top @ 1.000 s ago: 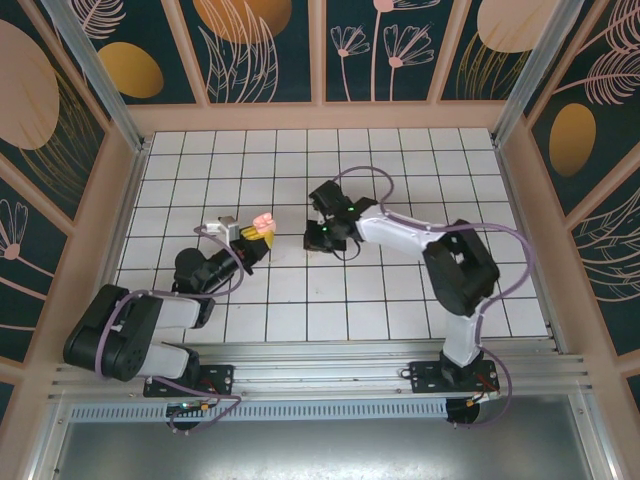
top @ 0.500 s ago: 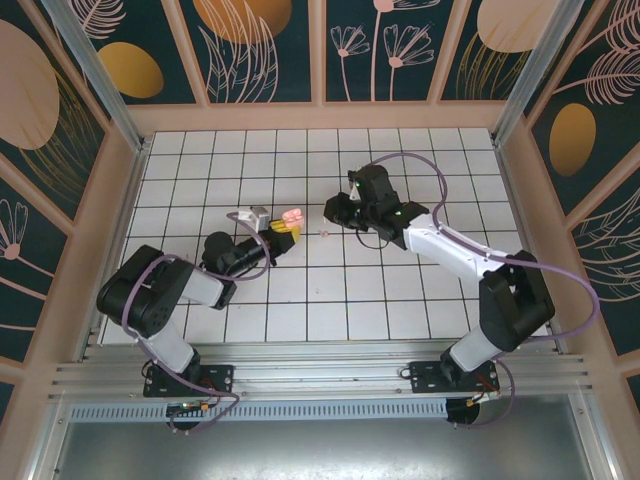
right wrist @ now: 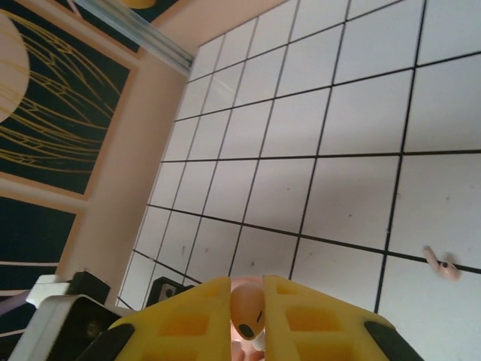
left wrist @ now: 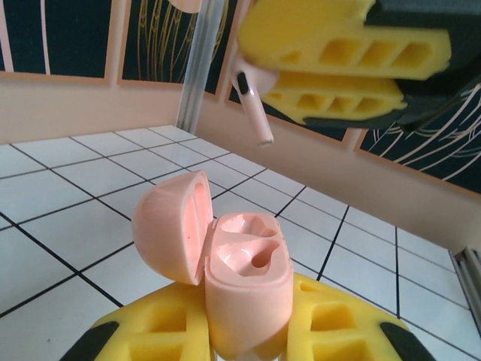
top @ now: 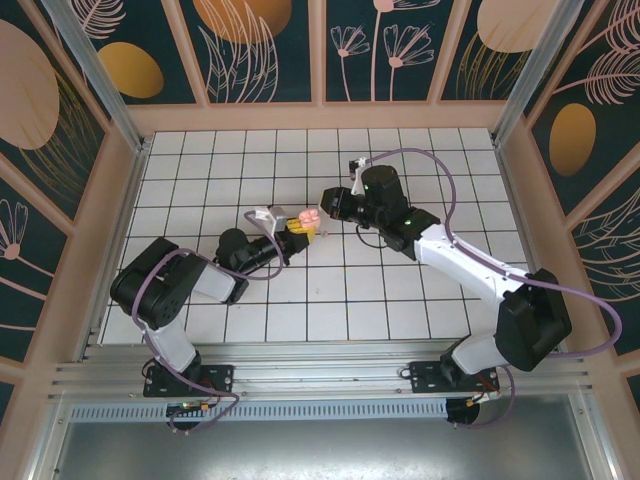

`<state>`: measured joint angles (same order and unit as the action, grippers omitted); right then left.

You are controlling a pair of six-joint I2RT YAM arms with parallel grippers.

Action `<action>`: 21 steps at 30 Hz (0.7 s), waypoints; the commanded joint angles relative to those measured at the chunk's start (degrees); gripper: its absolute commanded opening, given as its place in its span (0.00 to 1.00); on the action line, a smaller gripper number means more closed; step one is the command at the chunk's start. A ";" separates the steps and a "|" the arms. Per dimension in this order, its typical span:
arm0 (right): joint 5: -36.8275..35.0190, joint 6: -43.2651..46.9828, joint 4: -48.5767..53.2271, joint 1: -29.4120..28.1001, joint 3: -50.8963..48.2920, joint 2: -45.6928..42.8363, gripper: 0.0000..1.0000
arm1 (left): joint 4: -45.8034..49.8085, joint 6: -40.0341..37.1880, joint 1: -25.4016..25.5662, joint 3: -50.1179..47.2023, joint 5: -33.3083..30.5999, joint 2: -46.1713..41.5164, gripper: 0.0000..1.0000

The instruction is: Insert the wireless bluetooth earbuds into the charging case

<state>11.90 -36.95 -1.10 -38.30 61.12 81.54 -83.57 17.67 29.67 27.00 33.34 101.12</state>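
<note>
Overhead, glossy stemmed earbud (left wrist: 252,101) — below, smooth pebble-like charging case (left wrist: 246,297), lid open

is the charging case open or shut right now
Open: the charging case has its lid swung back, and both wells inside look empty.

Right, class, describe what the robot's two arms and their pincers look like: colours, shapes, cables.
The left arm and right arm are jointed, with bulky black housings and white-grey links between them. A purple cable loops along each. The left pincer and right pincer each have two fingers: black backing, yellow foam-like pads moulded with rectangular hollows.
</note>
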 commanded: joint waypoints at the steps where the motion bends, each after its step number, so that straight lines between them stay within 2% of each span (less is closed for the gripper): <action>1: -1.82 2.22 -5.48 -1.48 -1.90 -2.05 0.16 | -0.44 -7.40 0.72 0.30 -2.11 -2.27 0.08; 11: -3.99 1.89 -12.52 -4.05 -7.40 -5.15 0.16 | -0.21 -17.19 1.33 -1.16 -6.83 -5.82 0.08; 21: -4.34 2.28 -16.02 -4.95 -8.12 -5.03 0.15 | 0.84 -18.91 1.86 -1.44 -7.48 -7.13 0.08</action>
<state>8.97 -35.92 -13.15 -42.72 53.52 77.91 -82.06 0.19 31.09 26.13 26.28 95.59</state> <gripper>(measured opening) 0.156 0.186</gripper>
